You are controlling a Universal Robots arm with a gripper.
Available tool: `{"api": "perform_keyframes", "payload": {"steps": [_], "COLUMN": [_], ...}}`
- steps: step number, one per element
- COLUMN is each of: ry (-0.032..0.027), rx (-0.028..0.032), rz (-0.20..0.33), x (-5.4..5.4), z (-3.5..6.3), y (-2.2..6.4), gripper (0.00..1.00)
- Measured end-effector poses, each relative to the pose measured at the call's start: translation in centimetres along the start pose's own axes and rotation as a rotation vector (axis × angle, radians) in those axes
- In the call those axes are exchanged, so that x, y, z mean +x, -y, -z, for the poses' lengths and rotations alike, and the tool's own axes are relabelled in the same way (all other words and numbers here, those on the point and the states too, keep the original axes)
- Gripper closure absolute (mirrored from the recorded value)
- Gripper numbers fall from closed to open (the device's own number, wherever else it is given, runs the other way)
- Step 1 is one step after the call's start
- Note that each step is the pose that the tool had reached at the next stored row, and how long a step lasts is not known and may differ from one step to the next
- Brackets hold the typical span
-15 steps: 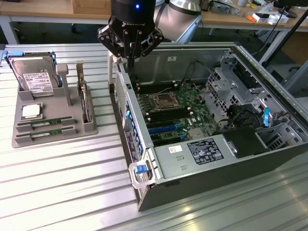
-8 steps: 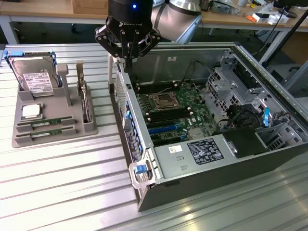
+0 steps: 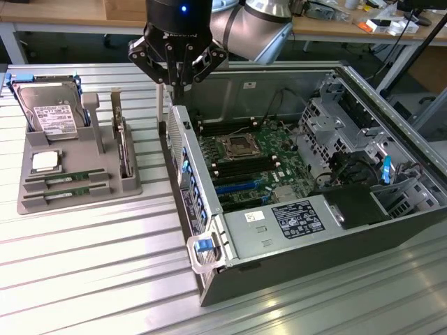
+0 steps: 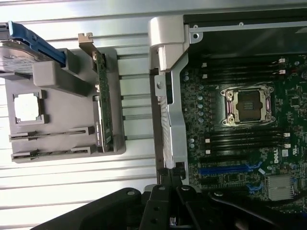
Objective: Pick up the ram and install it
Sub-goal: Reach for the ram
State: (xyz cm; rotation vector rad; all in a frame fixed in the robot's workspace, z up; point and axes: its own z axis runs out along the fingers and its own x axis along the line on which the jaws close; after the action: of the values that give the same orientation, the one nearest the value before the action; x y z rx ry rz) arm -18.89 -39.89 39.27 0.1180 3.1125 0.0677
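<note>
Slatted bench [image 3: 84, 279] lies closest, carrying the open computer case [image 3: 293, 272] with its blue latch [image 3: 203, 244] at the near end; at the exterior view's left sits a grey tray [image 3: 129, 187], and the ram [image 3: 68, 177] lies in it, two green sticks set in the tray's near slots, well apart from the jaws; the jaws hang clenched and empty from the arm [image 3: 255, 24] over the case's far corner, between tray and motherboard [image 3: 244, 164].

Wrist view: the jaws' black body is nearest; beyond it the tray holds the processor chip [image 4: 26, 106], an upright green card [image 4: 103, 105] and the two slots where the ram sits; the motherboard's black memory slots [image 4: 244, 140] beside the socket [image 4: 249, 104] look empty.

I judge the pick not yet begun; a grasp calls for parted jaws squared to a stick's thin edge.
</note>
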Motion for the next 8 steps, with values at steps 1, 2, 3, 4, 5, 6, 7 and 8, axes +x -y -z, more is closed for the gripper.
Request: {"api": "perform_keyframes", "payload": {"steps": [1, 2, 3, 4, 5, 6, 7, 8], "ry": [0.0001, 0.0, 0.0, 0.0001, 0.0, 0.0, 0.0, 0.0], "rx": [0.0, 0.0, 0.0001, -0.0001, 0.0, 0.0, 0.0, 0.0], "rz": [0.0, 0.0, 0.0, 0.0, 0.0, 0.0, 0.0, 0.0], "x": [0.15, 0.26, 0.3, 0.39, 0.47, 0.56, 0.63, 0.71], "z": [0.0, 0.0, 0.01, 0.0, 0.01, 0.01, 0.0, 0.01], "y": [0.01, 0.02, 0.02, 0.03, 0.03, 0.04, 0.05, 0.05], "gripper": [0.89, 0.89, 0.89, 0.89, 0.89, 0.89, 0.89, 0.89]}}
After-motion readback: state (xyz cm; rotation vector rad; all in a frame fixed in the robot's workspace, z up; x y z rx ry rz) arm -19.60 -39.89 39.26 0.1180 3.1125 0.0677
